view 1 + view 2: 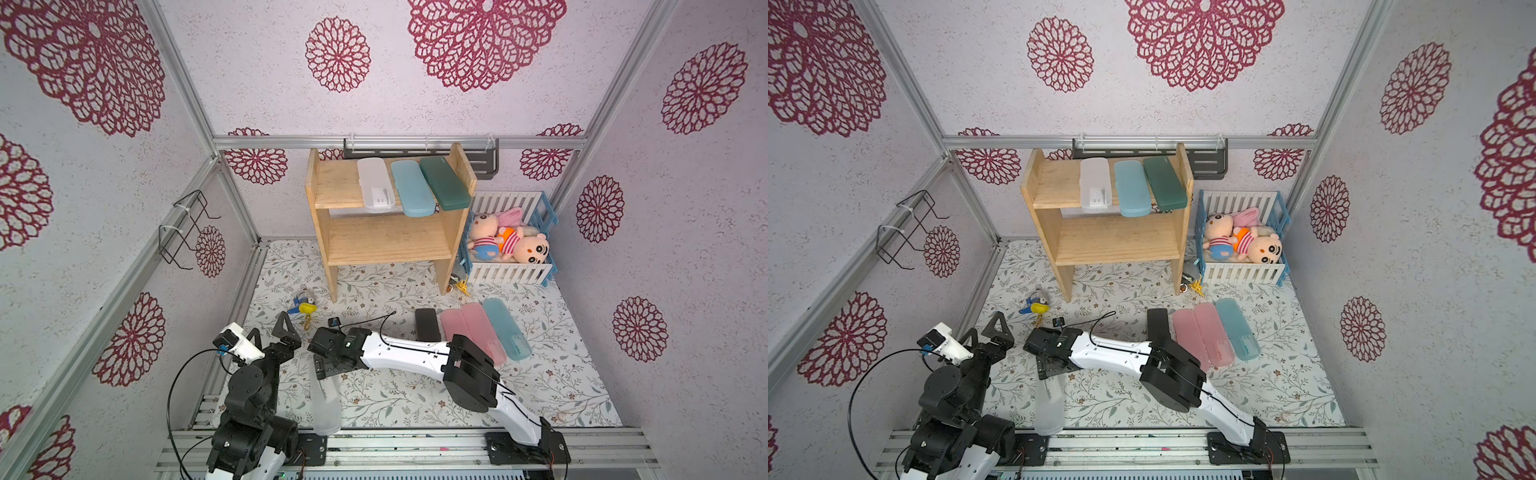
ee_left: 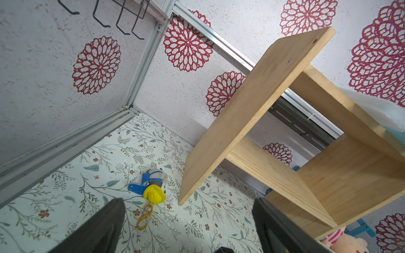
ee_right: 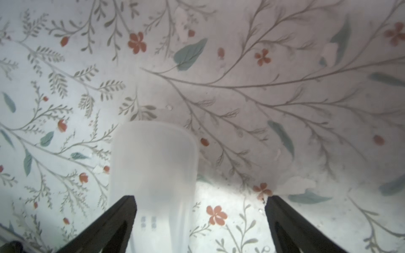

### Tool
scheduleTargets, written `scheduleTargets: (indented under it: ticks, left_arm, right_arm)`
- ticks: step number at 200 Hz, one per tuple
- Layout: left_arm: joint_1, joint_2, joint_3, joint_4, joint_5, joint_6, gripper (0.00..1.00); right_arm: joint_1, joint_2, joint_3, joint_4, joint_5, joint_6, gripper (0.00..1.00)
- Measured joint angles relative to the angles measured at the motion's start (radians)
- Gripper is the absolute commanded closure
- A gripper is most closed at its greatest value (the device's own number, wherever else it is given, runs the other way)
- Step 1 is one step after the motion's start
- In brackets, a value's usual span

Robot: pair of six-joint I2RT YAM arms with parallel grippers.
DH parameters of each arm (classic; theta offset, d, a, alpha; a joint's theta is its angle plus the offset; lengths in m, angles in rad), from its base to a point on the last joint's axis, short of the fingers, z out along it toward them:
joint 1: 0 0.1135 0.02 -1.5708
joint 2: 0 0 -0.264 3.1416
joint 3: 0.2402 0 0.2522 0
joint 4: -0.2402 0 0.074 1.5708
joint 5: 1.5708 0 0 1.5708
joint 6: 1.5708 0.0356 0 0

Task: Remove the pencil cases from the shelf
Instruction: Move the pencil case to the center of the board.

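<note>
Pencil cases [image 1: 411, 189] of smooth rounded plastic are being carried on the wooden shelf [image 1: 332, 187]. Left fingers [image 2: 94, 230] and right fingers [image 3: 103, 230] are being held wide.

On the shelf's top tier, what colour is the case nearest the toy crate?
Dark green. That pencil case shows best in a top view.

Pale textured walls [image 1: 257, 83] with crimson medallions [image 1: 337, 54] and aluminium framing [image 1: 291, 142] enclose a leaf-printed floor mat [image 1: 540, 386].
</note>
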Motion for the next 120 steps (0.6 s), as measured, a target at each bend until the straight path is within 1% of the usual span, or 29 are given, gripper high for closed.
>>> scheduleTargets:
  ticks: [52, 120]
  left_arm:
    - [0.0, 0.029, 0.0, 0.016, 0.002, 0.0, 0.03]
    - [0.0, 0.002, 0.0, 0.007, 0.002, -0.004, 0.03]
  right_arm:
    - [0.101, 0.006, 0.021, 0.023, -0.067, -0.009, 0.01]
    - [0.092, 0.058, 0.023, 0.048, -0.076, -0.003, 0.01]
